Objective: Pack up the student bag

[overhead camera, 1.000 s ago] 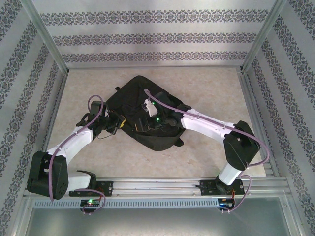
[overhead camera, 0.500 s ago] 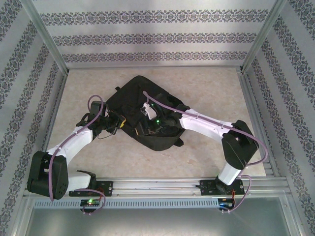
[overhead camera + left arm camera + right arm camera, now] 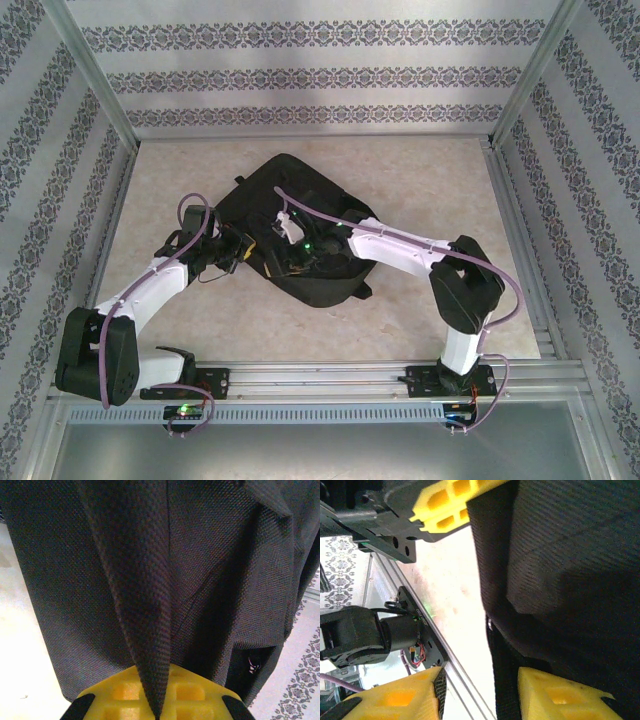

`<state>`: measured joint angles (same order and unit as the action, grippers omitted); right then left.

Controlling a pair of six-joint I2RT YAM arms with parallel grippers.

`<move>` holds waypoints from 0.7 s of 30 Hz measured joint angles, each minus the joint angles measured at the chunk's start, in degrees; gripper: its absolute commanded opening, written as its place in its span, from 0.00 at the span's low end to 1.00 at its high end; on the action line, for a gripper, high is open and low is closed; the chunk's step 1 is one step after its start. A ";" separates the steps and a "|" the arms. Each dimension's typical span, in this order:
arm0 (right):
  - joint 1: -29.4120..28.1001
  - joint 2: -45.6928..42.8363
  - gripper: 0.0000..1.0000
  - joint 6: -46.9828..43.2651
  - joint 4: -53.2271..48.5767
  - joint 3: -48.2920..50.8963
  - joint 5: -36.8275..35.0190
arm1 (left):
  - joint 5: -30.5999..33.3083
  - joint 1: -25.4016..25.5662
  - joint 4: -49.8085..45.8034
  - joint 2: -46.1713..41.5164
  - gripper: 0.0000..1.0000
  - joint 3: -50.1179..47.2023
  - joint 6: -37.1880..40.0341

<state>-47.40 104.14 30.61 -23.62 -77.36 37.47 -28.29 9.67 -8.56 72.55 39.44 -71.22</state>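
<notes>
BAG: student bag (image 3: 300,178), a large black soft fabric backpack, lies mid-table on the beige marbled tabletop (image 3: 430,180) | LEFT: left gripper (image 3: 156,706) at the bag's 9 o'clock side, yellow fingers clamped on a fabric fold | RIGHT: right gripper (image 3: 479,680) over the bag's 6 o'clock half, jaws apart, a black bag edge between them

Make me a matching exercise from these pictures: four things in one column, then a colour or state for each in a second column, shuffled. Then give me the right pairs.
Things
1. backpack
2. left fingers
3. right fingers
4. table

Colour or state
A. apart, with the bag's edge between them
B. pale beige
C. black, lying in the middle of the table
D. shut on a fold of black fabric

Pairs: 1-C, 2-D, 3-A, 4-B
</notes>
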 measured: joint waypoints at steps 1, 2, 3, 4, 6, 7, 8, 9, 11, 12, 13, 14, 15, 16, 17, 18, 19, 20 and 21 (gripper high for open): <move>-0.07 0.35 0.40 -0.02 -0.20 -0.42 0.04 | 0.02 0.00 0.00 0.00 0.00 0.00 0.00; -0.28 0.76 0.39 -0.09 -0.33 -0.83 0.09 | 0.02 0.00 0.00 0.00 0.00 0.00 -0.02; -0.37 1.14 0.38 -0.17 -0.42 -1.05 0.11 | 0.07 -0.02 0.02 0.00 0.00 0.00 0.00; -0.39 1.60 0.35 -0.24 -0.48 -1.29 0.13 | 0.15 -0.04 0.00 0.00 0.00 0.00 0.00; -0.39 2.19 0.30 -0.44 -0.50 -1.40 0.15 | 0.28 -0.04 0.00 0.00 0.00 0.00 0.00; -0.39 2.34 0.26 -0.50 -0.63 -1.40 0.13 | 0.31 -0.04 0.00 0.00 0.00 0.00 0.00; -0.39 2.36 0.21 -0.61 -0.74 -1.40 0.09 | 0.31 -0.04 0.00 0.00 0.00 0.00 0.00; -0.39 2.36 0.17 -0.57 -0.85 -1.40 -0.02 | 0.31 -0.04 0.00 0.00 0.00 0.00 0.00; -0.39 2.36 0.09 -0.74 -1.14 -1.40 -0.42 | 0.28 -0.04 0.00 0.00 0.00 0.00 0.00; -0.39 2.36 0.06 -0.74 -1.25 -1.36 -0.55 | 0.28 -0.04 0.00 0.00 0.00 0.00 0.02; -0.39 2.32 0.03 -0.85 -1.29 -1.33 -0.57 | 0.28 -0.04 0.00 0.00 0.00 0.00 0.02; -0.39 2.27 0.03 -0.94 -1.27 -1.27 -0.57 | 0.28 -0.04 0.00 0.00 0.00 0.02 0.04; -0.39 2.19 0.02 -1.03 -1.25 -1.14 -0.57 | 0.28 -0.04 -0.02 0.00 0.00 0.02 0.04; -0.39 1.97 0.02 -1.05 -1.20 -0.85 -0.57 | 0.33 -0.04 -0.11 0.00 0.00 0.07 0.24; -0.39 1.75 0.01 -1.05 -1.22 -0.59 -0.59 | 0.42 -0.04 -0.31 0.00 0.00 0.17 0.42; -0.39 1.49 0.01 -1.07 -1.14 -0.26 -0.63 | 0.46 -0.04 -0.52 0.00 0.00 0.28 0.52; -0.39 1.09 0.01 -1.05 -0.98 0.22 -0.74 | 0.48 -0.04 -0.87 0.00 0.00 0.46 0.72; -0.39 0.72 0.01 -1.07 -0.87 0.68 -0.76 | 0.50 -0.04 -1.18 0.00 0.00 0.63 0.94; -0.37 0.31 0.01 -1.07 -0.76 1.16 -0.79 | 0.50 -0.04 -1.36 0.00 0.00 0.76 1.16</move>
<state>-47.77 104.44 29.54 -24.38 -76.20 36.69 -27.79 9.63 -9.91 72.55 40.21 -70.06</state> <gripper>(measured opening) 0.041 0.065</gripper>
